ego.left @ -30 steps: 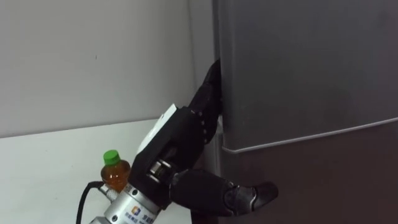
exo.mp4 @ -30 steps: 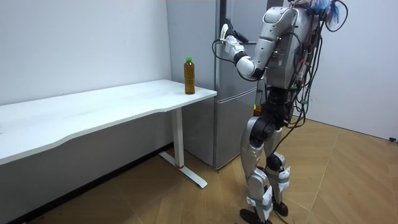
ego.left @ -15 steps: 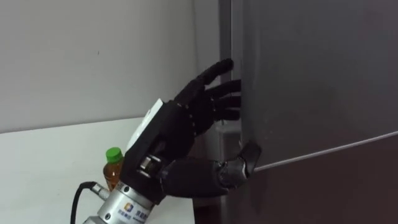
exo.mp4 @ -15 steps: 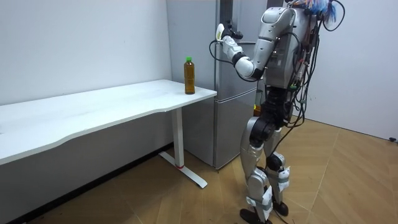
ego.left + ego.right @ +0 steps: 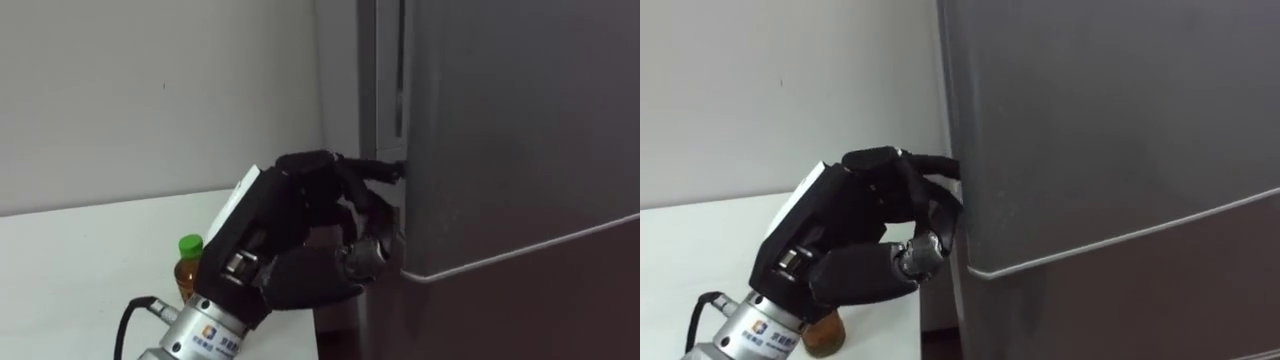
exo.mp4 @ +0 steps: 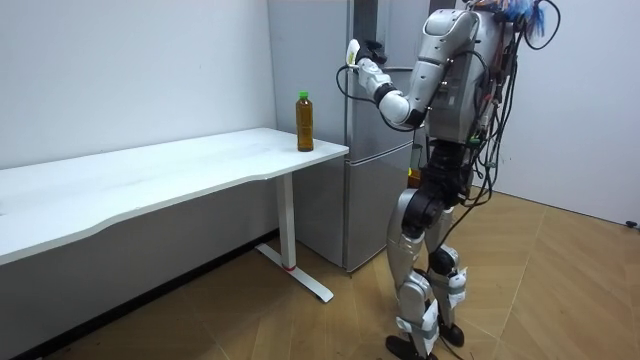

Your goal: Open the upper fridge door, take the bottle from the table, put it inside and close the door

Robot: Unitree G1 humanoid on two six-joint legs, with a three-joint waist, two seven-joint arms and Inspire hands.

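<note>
Fingers (image 5: 350, 168): curled now, tips hooked round the free edge of the upper fridge door (image 5: 520, 130). Half a second back they were fanned out straight against that edge, and a second back they lay flat along it. So it's gone from feeling for the edge to an actual hook grip.

Thumb is bent underneath, close to the door's bottom corner and just above the seam with the lower door (image 5: 540, 310). There's a dark slit next to the fingertips. The door looks cracked open a hair, but I can't say for sure.

Left hand (image 5: 290, 215): back of the hand faces up and toward the wall, with the knuckles level with the fingertips. The wrist sits below and to the left, and the forearm comes up from the lower left.

From the room: elbow bent, forearm lifted to about shoulder height. The robot stands upright square to the fridge, just past the end of the white table (image 5: 70, 270). Its stance matches the last second, so only the hand has moved.

Bottle (image 5: 186, 272): green cap, amber liquid. It's upright on the table's corner nearest the fridge, just behind the wrist and untouched.

My read: we're on the door-opening step, early in the task. Next comes a pull outward on that hook. The grip is shallow and right on the edge, so slipping off is the risk. The bottle pickup is still to do.
</note>
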